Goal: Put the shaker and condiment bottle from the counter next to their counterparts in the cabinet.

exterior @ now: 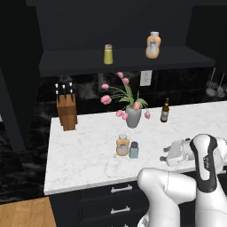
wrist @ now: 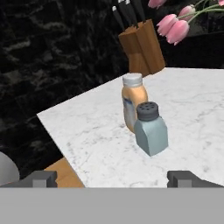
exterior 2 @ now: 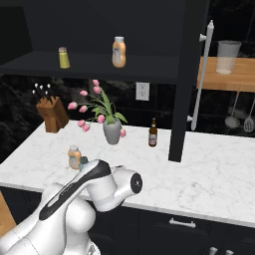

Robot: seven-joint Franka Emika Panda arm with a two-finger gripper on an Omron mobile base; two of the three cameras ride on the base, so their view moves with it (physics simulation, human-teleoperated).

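At the far left of the veined marble counter (exterior: 84, 150) stands a wooden knife block (exterior: 66, 111). Near the front edge, the squat orange condiment bottle (exterior: 123, 145) and the boxy, translucent blue-grey shaker (exterior: 134, 150) stand upright, just beside each other. Behind them sit a grey vase of pink tulips (exterior: 132, 114) and a thin brown bottle (exterior: 165, 111). On the black cabinet (exterior: 124, 62) shelf are a yellow-green shaker (exterior: 108, 54) and an orange bottle (exterior: 153, 45). The arm's elbow partly hides the counter shaker in the right base view. The gripper (wrist: 113, 178), held level right of the pair, is spread wide and empty.

Shaker (exterior 2: 83, 160) half behind arm; tulips (wrist: 175, 22) cropped.
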